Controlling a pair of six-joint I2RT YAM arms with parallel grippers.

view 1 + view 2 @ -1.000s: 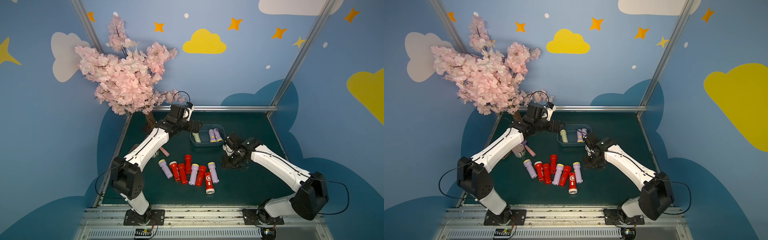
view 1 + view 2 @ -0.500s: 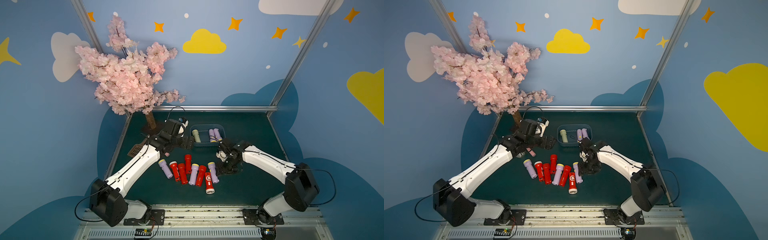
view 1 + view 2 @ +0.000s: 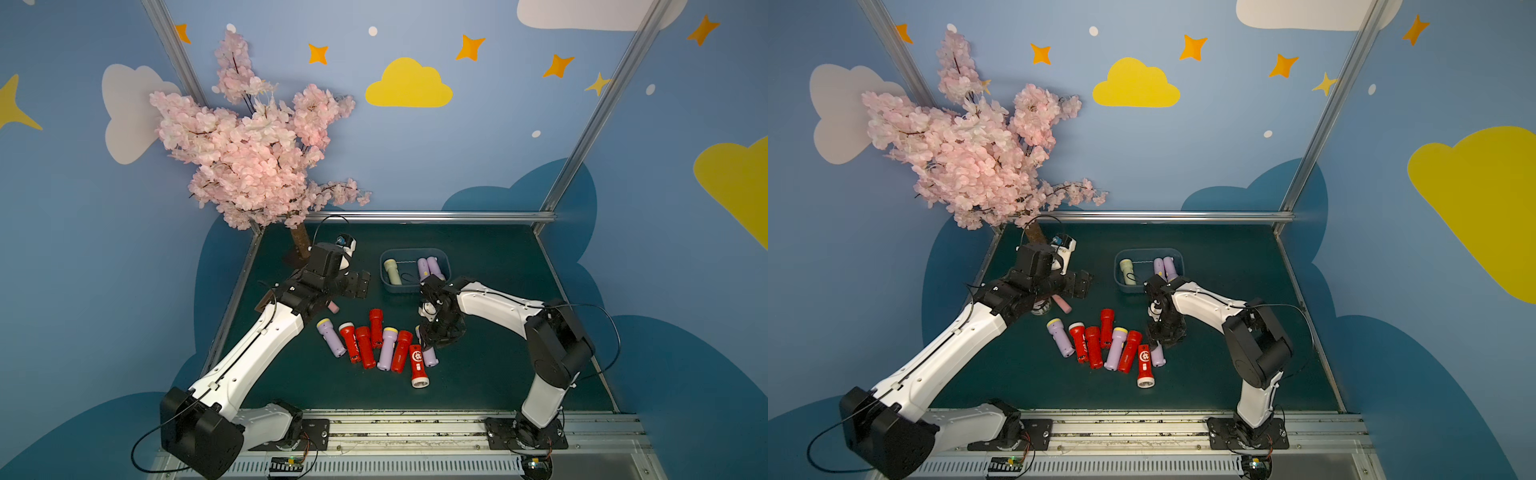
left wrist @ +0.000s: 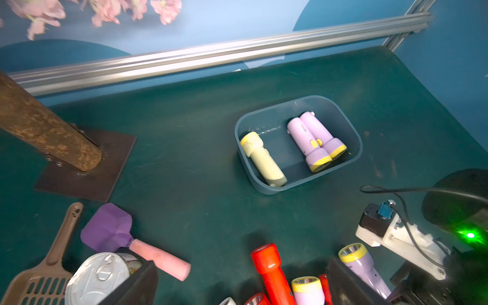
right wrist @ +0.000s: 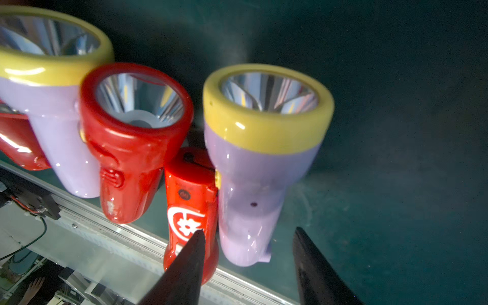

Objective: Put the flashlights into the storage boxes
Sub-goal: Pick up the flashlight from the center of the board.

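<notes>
**Ana:** Green is the tabletop (image 3: 498,332), and it carries everything. What is the largest thing we see on it?

**Ben:** We see the pink blossom tree (image 3: 249,158) in the far left corner. Next come the two white arms. The left arm (image 3: 257,353) stretches toward the middle, and the right arm (image 3: 494,303) bends down to the flashlights.

**Ana:** Where is the storage box (image 4: 269,121)?

**Ben:** It stands on the far half of the tabletop, near the middle. Inside we see one pale green flashlight (image 4: 261,158) along one side. Two lavender flashlights (image 4: 309,142) lie together at the other side, touching each other.

**Ana:** And the others?

**Ben:** We count eight in the row of flashlights (image 3: 387,347), nearer to the robot than the box. Five are red and three are lavender, and most touch their neighbours.

**Ana:** Now the hands.

**Ben:** The left hand (image 3: 359,284) stands wide and holds nothing, between the tree and the box. The right hand (image 5: 248,232) is partly open, low over the right end of the row. Its fingers (image 5: 184,264) stand on both sides of the tail of the end lavender flashlight (image 5: 253,184). One finger is in front of the red flashlight with a white emblem (image 5: 190,211). At the other finger we see a gap, so it is not gripping.
</notes>
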